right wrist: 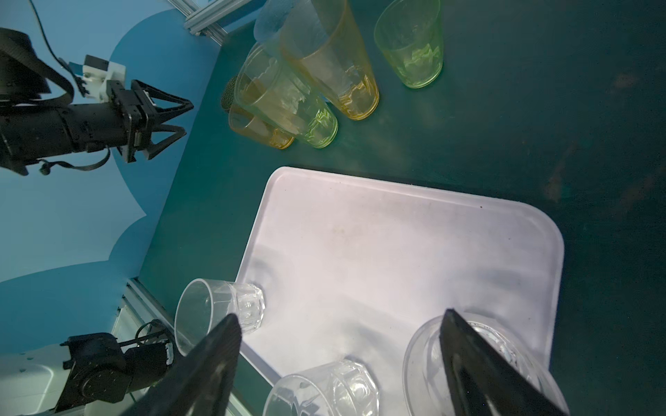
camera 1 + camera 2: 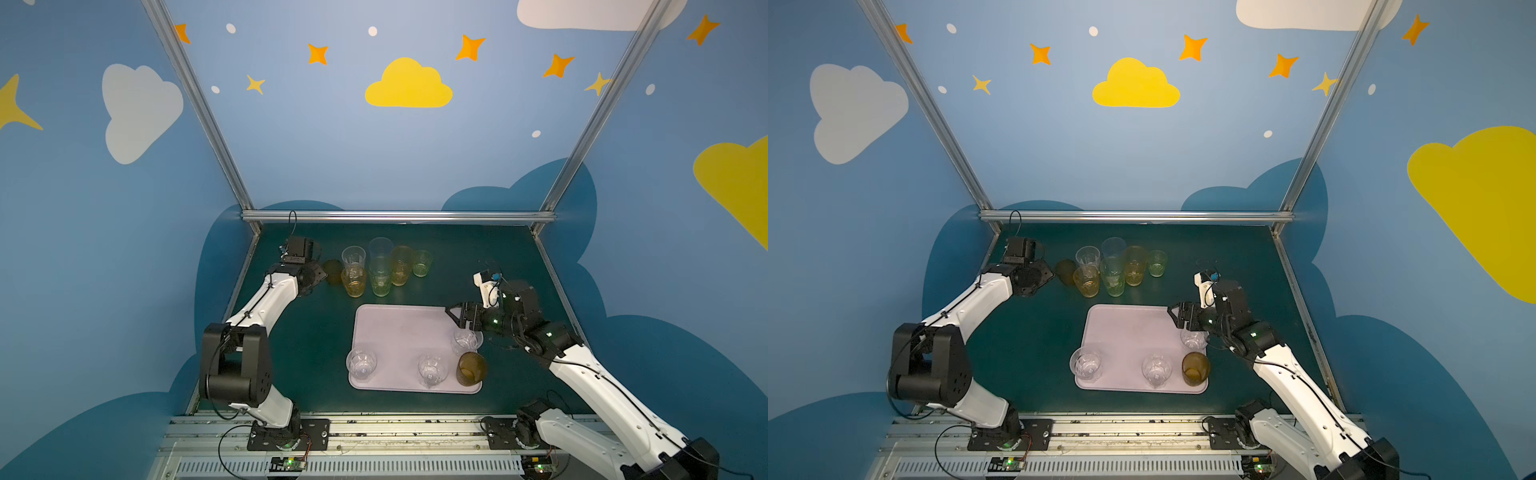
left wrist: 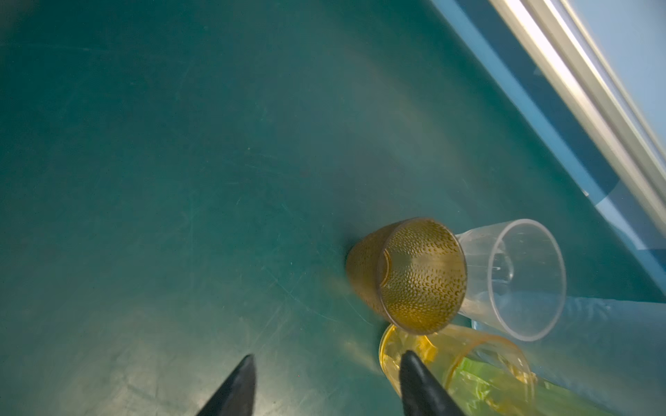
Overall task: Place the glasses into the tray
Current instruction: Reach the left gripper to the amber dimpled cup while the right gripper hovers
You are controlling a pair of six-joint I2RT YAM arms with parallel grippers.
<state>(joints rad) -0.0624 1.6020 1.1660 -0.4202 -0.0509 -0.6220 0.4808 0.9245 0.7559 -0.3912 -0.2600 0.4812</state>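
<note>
Tray, top views: the pale lilac tray lies mid-table, with its long axis running 9 to 3.
Done, top views: four glasses stand in it. Three are clear faceted tumblers, and a brown tumbler sits at the 4 o'clock corner.
Left, top views: seven glasses crowd the table at the tray's 11 o'clock. I judge the job roughly a third done.
Axis, top views: every tumbler seems upright, mouth up, long axis vertical.
Grippers, top views: the left gripper sits at 9 o'clock of the cluster, just beside a dimpled brown tumbler. The right gripper hangs over the tray's 2 o'clock corner.
Left wrist view: the jaws are spread with nothing between them. The dimpled tumbler stands ahead of them, with a tall clear tumbler and an amber tumbler close beside it.
Right wrist view: the jaws are spread wide and empty above the tray, and one finger crosses in front of a faceted tumbler.
</note>
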